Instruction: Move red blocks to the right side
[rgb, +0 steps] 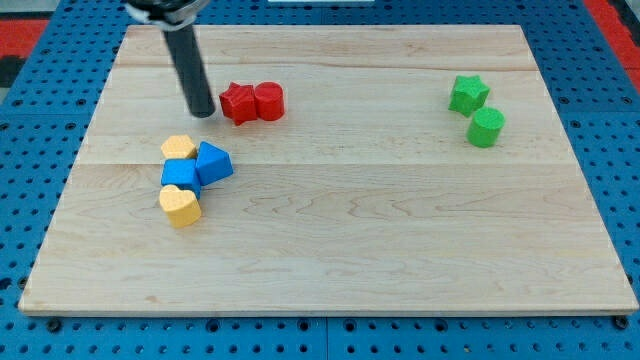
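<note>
The wooden tabletop (330, 250) fills most of the view, and I place everything from the red cylinder (269, 101), which sits toward the view's upper left of centre. There are no jaws here to be open or closed, only a rod that holds nothing; my tip (203, 111) rests just beyond the red star (238, 103), on the star's left, near it and possibly touching. The star itself touches the cylinder's left side, so the two red blocks lie in a row with my tip.

Far to the cylinder's right stand a green star (468, 94) and, just below that, a green cylinder (487, 127). Down and left of the red cylinder is a cluster: a yellow block (179, 148), a blue wedge-like block (213, 162), a blue block (181, 175) and a yellow heart-like block (180, 205).

The red blocks look small, light, rigid and likely to slide easily on smooth wood. Pushing squarely on the star's left face, in line with the cylinder's centre, should drive both rightward; an off-centre push may let the round cylinder slip aside.
</note>
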